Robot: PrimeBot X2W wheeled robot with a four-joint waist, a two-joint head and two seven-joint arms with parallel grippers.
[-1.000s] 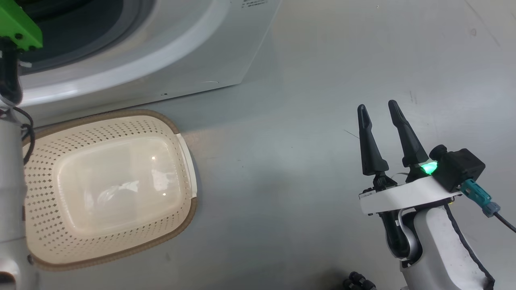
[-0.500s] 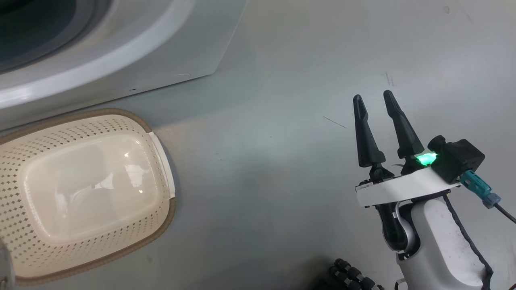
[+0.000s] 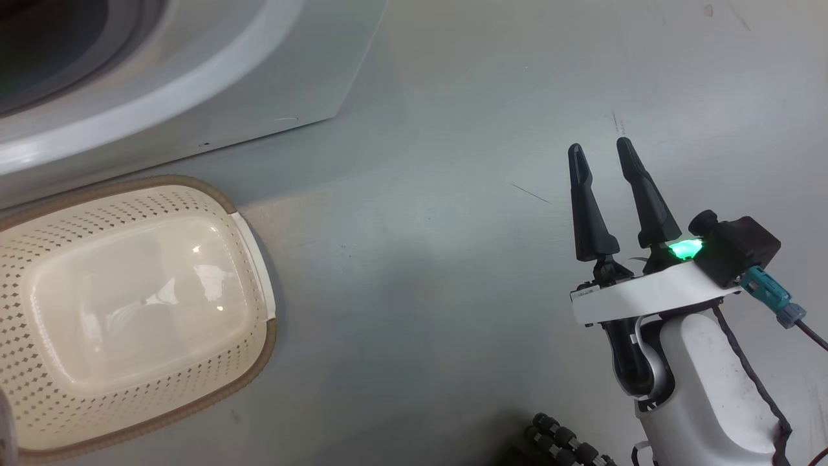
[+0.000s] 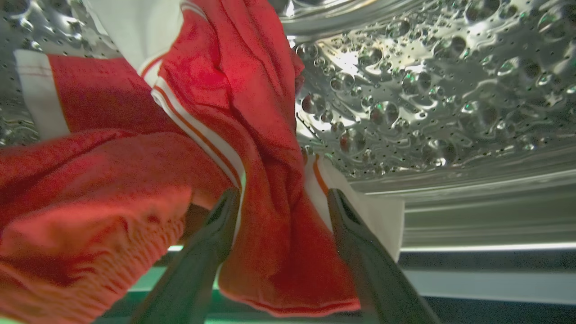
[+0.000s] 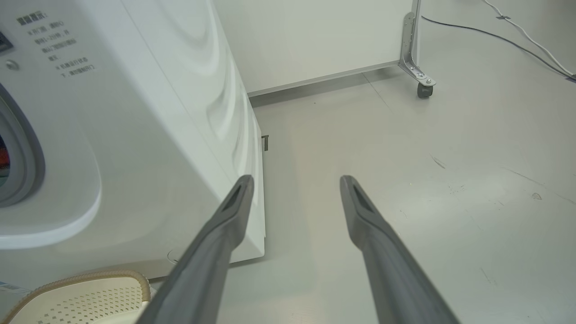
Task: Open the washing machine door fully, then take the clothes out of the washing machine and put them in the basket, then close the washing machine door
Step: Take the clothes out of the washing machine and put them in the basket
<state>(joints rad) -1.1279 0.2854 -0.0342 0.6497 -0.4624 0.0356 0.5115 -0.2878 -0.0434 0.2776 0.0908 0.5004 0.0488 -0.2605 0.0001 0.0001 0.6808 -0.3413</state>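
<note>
Left gripper (image 4: 283, 193): jaws apart, astride bright red, white-striped fabric clothes (image 4: 112, 157) in the perforated steel washing machine drum (image 4: 427, 90). Right gripper (image 3: 599, 147): jaws apart, over grey floor (image 3: 420, 259).

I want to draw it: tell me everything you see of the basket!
The basket is cream plastic, a rounded rectangle with little holes in its walls, a smooth shiny bottom and a brown woven-look rim. It stands upright on the grey floor before the white washing machine, with nothing inside.
</note>
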